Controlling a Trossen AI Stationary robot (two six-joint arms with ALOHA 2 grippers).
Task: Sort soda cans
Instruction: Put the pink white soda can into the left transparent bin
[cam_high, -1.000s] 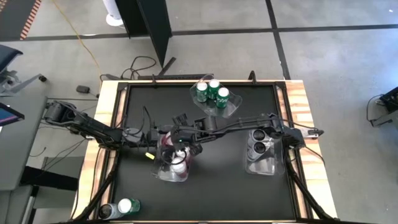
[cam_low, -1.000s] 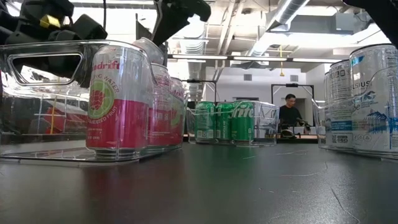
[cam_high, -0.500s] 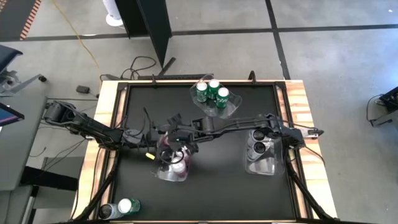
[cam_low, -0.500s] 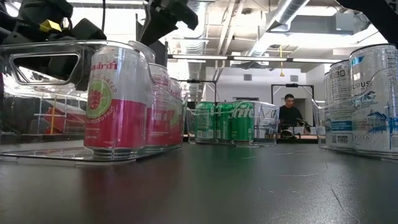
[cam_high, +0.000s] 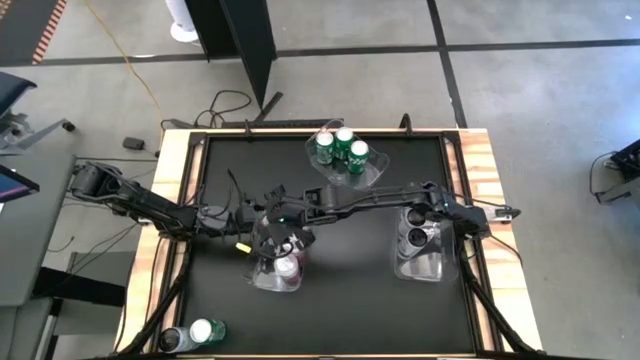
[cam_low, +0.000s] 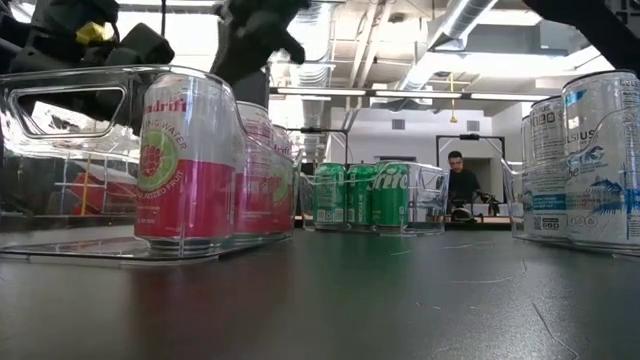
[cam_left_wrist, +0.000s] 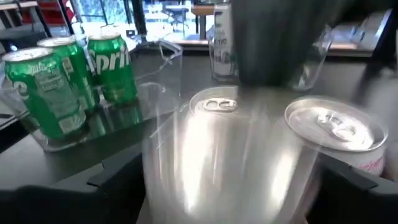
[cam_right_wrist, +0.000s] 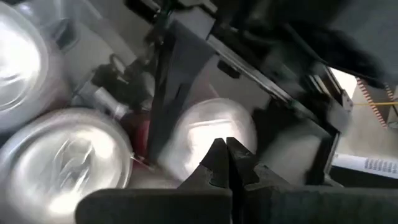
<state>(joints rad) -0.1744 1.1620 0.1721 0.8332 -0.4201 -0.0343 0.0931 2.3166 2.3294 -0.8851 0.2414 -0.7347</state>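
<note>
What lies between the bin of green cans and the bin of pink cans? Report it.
In the high view, between the green cans' bin and the pink cans' bin lie bare black table top and the right arm crossing above it.

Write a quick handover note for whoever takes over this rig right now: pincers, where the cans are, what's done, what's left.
Left pincer: over the pink-can bin, around a pink can; grip unclear.
Right pincer: shut, empty, above the same bin.
Sorted: three green Sprite cans in the far bin; grey cans in the right bin; pink cans in the middle bin.
Left: two loose cans, one green and one dark, at the near left corner.
</note>
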